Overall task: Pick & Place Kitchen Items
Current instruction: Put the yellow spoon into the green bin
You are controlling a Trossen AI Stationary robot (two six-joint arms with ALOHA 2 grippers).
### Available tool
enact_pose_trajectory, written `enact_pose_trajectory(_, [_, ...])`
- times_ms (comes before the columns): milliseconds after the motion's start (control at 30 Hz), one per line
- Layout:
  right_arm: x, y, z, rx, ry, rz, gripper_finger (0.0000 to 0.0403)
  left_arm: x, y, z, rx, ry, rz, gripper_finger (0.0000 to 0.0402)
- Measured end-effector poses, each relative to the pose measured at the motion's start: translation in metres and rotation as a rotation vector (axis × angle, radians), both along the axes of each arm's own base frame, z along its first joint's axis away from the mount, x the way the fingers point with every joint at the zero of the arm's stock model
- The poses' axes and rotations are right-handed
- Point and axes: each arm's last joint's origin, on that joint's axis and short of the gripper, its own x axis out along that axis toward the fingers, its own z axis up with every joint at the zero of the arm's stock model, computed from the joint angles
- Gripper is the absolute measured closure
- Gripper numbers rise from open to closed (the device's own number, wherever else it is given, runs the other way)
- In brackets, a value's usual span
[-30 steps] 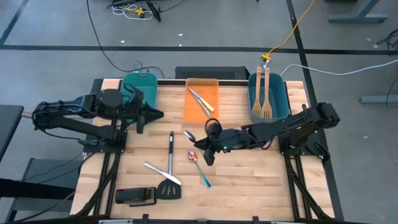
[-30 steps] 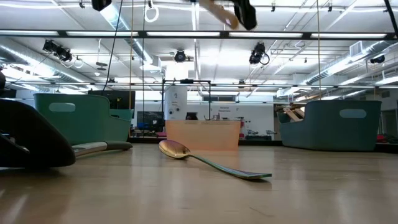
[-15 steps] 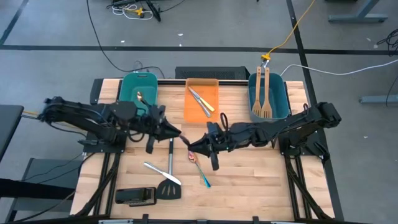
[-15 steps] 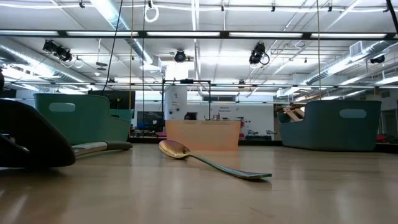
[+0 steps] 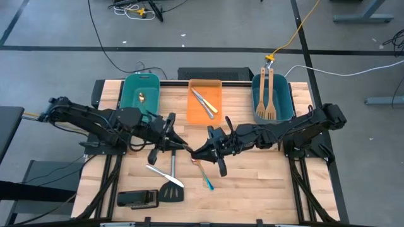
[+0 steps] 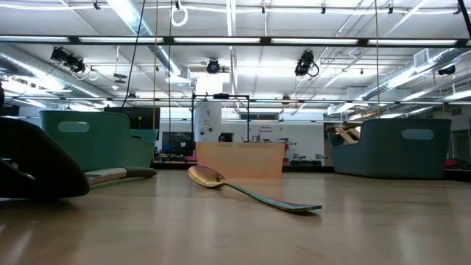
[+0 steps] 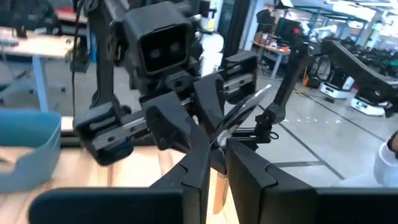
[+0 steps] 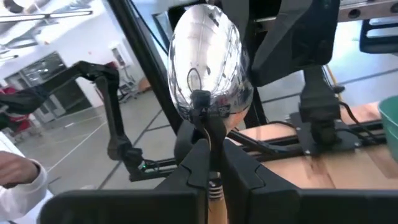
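Above mid-table point(image 5: 252, 176), the right end effector point(image 5: 197, 152) grips a shiny spoon point(image 8: 210, 65); the left end effector point(image 5: 184, 147) meets it tip-to-tip, grip unclear

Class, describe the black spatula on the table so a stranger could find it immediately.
Start at the wooden table and go to its near edge on the left arm's side. The black spatula lies there beside the flat black block, a silver knife crossing it. It alone has a steel handle ending in a black blade.
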Motion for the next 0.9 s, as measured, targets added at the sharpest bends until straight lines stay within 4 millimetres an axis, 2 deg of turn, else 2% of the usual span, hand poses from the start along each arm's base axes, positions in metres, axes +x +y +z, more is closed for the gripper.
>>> enact_pose_trajectory(133, [-0.002,0.0,0.005,-0.002,-0.036,0.023,0.0378,-0.001,-0.004,0.002,0.042,-0.034,-0.024,0.0344])
enact_pose_trajectory(233, [-0.003,-0.001,0.008,0.0,-0.049,0.012,0.0399,-0.001,-0.009,0.001,0.069,-0.043,-0.067,0.0344])
enact_pose_trajectory(400, [-0.003,-0.001,0.01,0.004,-0.064,0.011,0.0399,0.005,-0.014,-0.001,0.101,-0.068,-0.087,0.0344])
enact_pose_trajectory(700, [-0.006,0.008,0.013,0.007,-0.099,0.07,0.0399,0.014,-0.011,-0.006,0.134,-0.062,0.046,0.0344])
enact_pose_trajectory(900, [-0.006,0.008,0.012,0.002,-0.09,0.064,0.0399,0.013,-0.012,-0.002,0.121,-0.098,0.03,0.0311])
